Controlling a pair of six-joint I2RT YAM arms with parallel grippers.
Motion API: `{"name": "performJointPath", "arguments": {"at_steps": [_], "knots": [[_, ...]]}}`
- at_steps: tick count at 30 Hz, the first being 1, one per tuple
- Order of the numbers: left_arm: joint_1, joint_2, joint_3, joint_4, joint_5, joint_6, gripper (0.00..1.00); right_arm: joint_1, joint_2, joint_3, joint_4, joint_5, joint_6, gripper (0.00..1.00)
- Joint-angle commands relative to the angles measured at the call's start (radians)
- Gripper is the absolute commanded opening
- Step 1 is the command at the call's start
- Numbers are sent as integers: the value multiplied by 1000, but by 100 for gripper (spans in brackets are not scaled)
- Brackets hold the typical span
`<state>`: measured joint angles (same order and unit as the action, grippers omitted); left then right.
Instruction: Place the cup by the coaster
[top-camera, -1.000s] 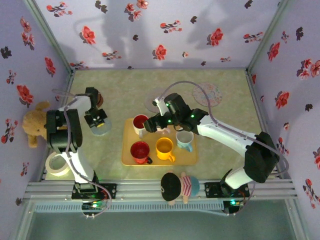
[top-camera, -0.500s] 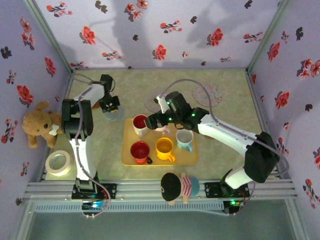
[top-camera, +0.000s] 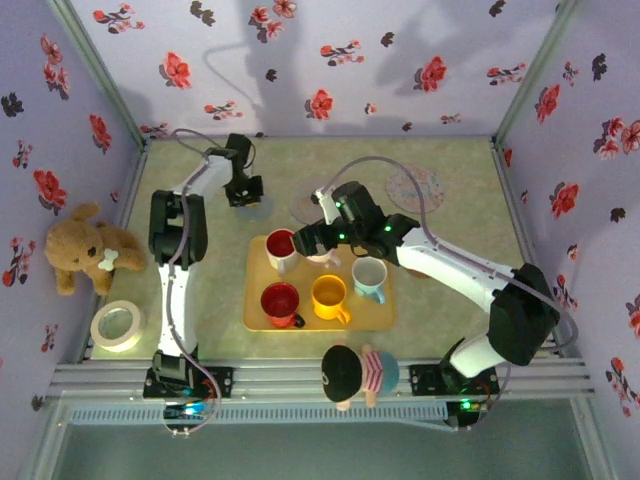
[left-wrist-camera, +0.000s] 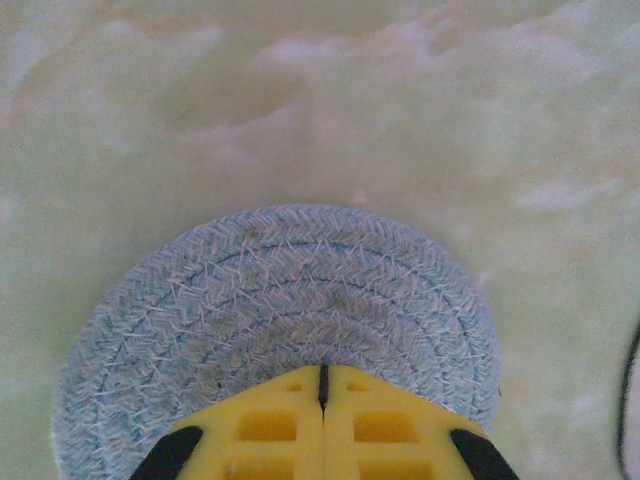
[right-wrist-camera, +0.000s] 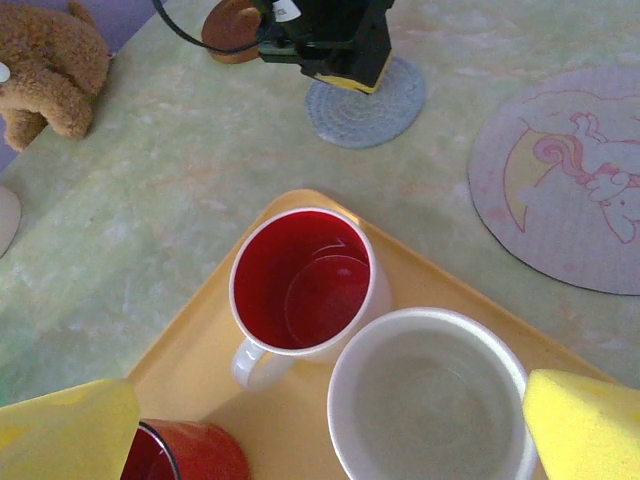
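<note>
A blue-grey woven coaster (left-wrist-camera: 280, 290) lies on the green table far back on the left. My left gripper (left-wrist-camera: 322, 375) is shut and presses down on its middle, its yellow fingers pressed together; the right wrist view shows the shut fingers (right-wrist-camera: 335, 50) on top of the coaster (right-wrist-camera: 370, 105). My right gripper (right-wrist-camera: 330, 430) hangs open over the yellow tray (right-wrist-camera: 180, 350), one yellow fingertip on each side of a white cup (right-wrist-camera: 430, 400) with a pale inside. Beside it stands a white cup with a red inside (right-wrist-camera: 305, 280). From above, the right gripper (top-camera: 325, 245) covers the pale cup.
The tray (top-camera: 385, 315) also carries a red mug (top-camera: 280, 300), a yellow mug (top-camera: 330, 295) and a light blue mug (top-camera: 369, 275). A round pink unicorn mat (top-camera: 415, 188) lies behind it. A teddy bear (top-camera: 85, 255), tape roll (top-camera: 117, 325) and doll (top-camera: 358, 372) sit around the edges.
The left arm has swung from the left side toward the back middle, dragging the woven coaster along. The right gripper has stayed open over the tray.
</note>
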<state>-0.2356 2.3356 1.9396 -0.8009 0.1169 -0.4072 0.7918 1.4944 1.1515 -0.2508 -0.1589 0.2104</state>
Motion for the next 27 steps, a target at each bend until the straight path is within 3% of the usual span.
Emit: {"name": "performJointPath", "arguments": {"at_steps": [1,18,27], "knots": [[-16,54,53,-40,29,13,0,-8,-26,-12,15,35,12,100],[-26,104,143,-43,25,-26,0,-11,-42,-26,12,57,27,100],[-39,7,162,-43,30,-44,13,-12,-45,-20,3,55,24,100]]}}
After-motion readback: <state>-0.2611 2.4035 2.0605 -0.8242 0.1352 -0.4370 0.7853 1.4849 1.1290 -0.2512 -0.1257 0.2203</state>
